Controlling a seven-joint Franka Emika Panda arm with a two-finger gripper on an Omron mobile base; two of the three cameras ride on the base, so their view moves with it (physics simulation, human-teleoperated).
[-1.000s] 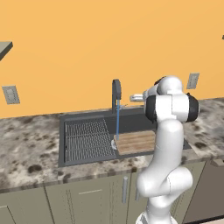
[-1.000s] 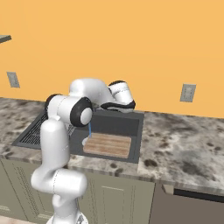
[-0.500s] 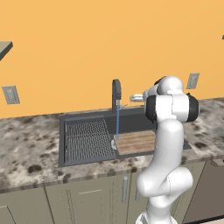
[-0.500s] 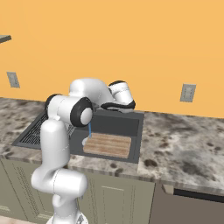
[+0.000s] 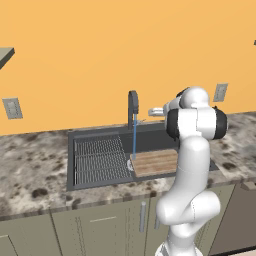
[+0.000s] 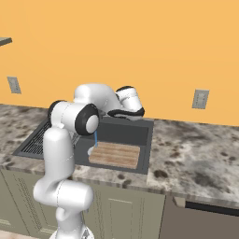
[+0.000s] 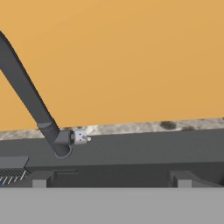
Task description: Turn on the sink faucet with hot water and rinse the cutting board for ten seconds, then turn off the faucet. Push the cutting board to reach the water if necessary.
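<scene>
Water [image 5: 134, 142] runs from the faucet [image 5: 132, 104] onto the cutting board's [image 5: 156, 161] edge in the sink [image 5: 100, 134], gripper [image 7: 111, 175] wide open near the handle [image 7: 80, 137]; shutting off remains.

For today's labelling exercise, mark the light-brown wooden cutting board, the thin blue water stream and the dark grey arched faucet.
light-brown wooden cutting board [image 5: 156, 162]: left base view, board's middle.
thin blue water stream [image 5: 134, 142]: left base view, mid-stream.
dark grey arched faucet [image 5: 132, 99]: left base view, spout's arch.

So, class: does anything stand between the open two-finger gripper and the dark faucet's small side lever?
Nothing visible does. In the hand view, bare space lies between the gripper and the small lever of the slim dark grey faucet.
</scene>
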